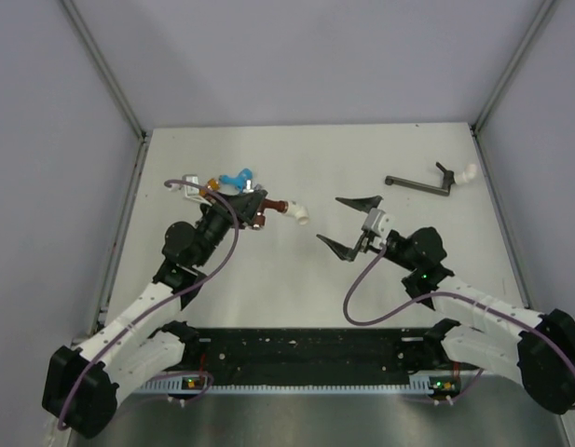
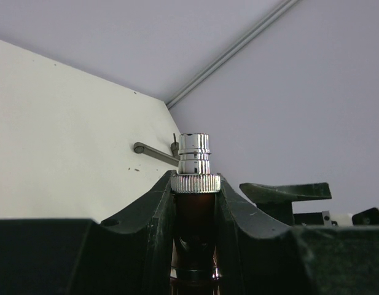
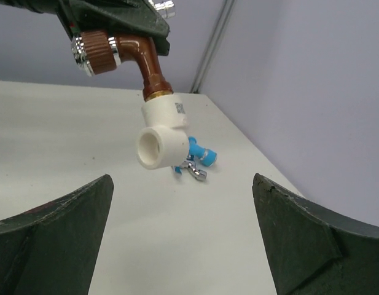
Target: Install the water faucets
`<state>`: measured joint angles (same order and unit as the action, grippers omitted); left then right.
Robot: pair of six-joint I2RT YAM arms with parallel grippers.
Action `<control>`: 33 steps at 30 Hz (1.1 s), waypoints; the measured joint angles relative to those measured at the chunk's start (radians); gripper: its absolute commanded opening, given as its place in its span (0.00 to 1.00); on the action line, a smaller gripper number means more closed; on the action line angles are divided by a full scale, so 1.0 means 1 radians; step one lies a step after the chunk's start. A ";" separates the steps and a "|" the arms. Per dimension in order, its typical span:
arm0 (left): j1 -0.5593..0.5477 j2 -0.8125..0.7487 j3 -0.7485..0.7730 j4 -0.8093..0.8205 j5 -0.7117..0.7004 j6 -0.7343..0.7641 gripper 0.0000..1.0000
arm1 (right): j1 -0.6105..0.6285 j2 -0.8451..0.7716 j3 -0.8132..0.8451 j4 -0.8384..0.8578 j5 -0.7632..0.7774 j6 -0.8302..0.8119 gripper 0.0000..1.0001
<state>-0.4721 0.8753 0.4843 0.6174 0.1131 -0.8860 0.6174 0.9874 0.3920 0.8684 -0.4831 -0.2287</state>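
The left pincer (image 1: 257,207) pinches the dark red-brown faucet (image 3: 143,58); the right pincer (image 1: 327,220), spread wide, faces it nearby.

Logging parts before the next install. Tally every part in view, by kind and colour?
Red-brown faucet: 1
Orange faucet: 1
Blue faucet: 1
Grey faucet: 1
White pipe fittings: 2
Dark bar: 1
Total: 7

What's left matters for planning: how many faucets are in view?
4. The red-brown faucet sits in the left gripper; the orange faucet, blue faucet and grey faucet lie beyond it. More may be hidden.
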 measured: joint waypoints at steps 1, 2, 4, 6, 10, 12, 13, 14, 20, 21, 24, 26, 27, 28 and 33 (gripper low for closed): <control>0.000 0.000 0.003 -0.001 -0.010 -0.013 0.00 | 0.005 0.014 0.000 0.011 0.001 -0.014 0.94; 0.000 0.000 0.006 -0.002 -0.020 -0.026 0.00 | 0.011 0.029 0.000 0.020 0.003 -0.025 0.94; 0.000 0.000 0.006 -0.002 -0.034 -0.048 0.00 | 0.023 0.058 0.000 0.031 0.006 -0.045 0.94; 0.000 0.000 0.006 -0.005 -0.041 -0.066 0.00 | 0.043 0.093 0.000 0.038 0.011 -0.068 0.94; 0.000 0.002 0.009 -0.005 -0.039 -0.101 0.00 | 0.068 0.153 0.001 0.077 0.011 -0.086 0.92; 0.000 0.008 0.013 -0.003 -0.029 -0.115 0.00 | 0.070 0.178 0.001 0.105 0.011 -0.087 0.88; 0.000 0.012 0.014 -0.002 -0.023 -0.119 0.00 | 0.070 0.190 0.002 0.120 0.011 -0.087 0.86; 0.000 0.016 0.015 -0.001 -0.016 -0.126 0.00 | 0.070 0.201 0.002 0.138 0.011 -0.086 0.83; 0.000 0.034 0.019 0.002 0.037 -0.147 0.00 | 0.070 0.250 0.020 0.205 0.012 -0.084 0.78; 0.000 0.035 0.019 0.003 0.048 -0.149 0.00 | 0.071 0.257 0.023 0.218 0.015 -0.084 0.78; 0.000 0.035 0.020 0.003 0.077 -0.148 0.00 | 0.074 0.270 0.023 0.253 0.023 -0.081 0.78; 0.000 0.035 0.021 0.002 0.096 -0.142 0.00 | 0.074 0.271 0.023 0.264 0.027 -0.080 0.78; 0.000 0.034 0.022 0.002 0.105 -0.135 0.00 | 0.074 0.271 0.023 0.268 0.026 -0.075 0.78; 0.000 0.033 0.024 0.001 0.111 -0.127 0.00 | 0.074 0.271 0.023 0.269 0.026 -0.069 0.78; 0.003 0.019 0.051 -0.027 0.184 0.002 0.00 | 0.070 0.247 0.044 0.211 -0.003 -0.029 0.73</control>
<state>-0.4686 0.8940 0.5358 0.5907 0.2974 -0.8845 0.6876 1.2346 0.4362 1.0798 -0.4862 -0.2581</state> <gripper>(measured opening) 0.327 0.776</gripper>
